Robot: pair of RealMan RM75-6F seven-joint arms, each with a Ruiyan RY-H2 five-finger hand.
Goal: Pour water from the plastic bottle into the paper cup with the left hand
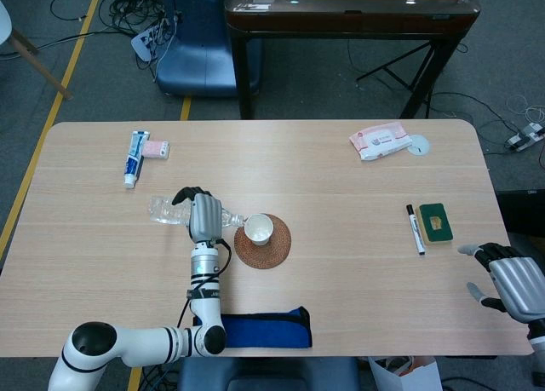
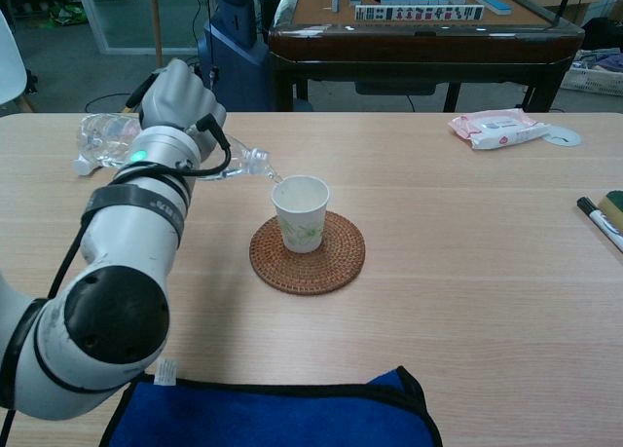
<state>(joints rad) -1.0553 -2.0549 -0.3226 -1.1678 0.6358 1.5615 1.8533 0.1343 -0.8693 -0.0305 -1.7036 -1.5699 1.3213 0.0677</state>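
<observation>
My left hand (image 2: pixel 180 106) fingers (image 1: pixel 189 192) are wrapping the plastic bottle (image 2: pixel 109 138), which is lying nearly flat, long axis running left-to-right, mouth hovering right at the paper cup (image 2: pixel 300 212) rim on the coaster (image 2: pixel 308 255). Right hand (image 1: pixel 514 284) is idling well apart, fingers spread, holding nothing.

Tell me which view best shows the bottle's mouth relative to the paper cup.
The chest view. There the plastic bottle, held tilted by the left hand, has its mouth right at the rim of the paper cup, seen side-on. The head view looks down, so bottle and cup show little height difference.
</observation>
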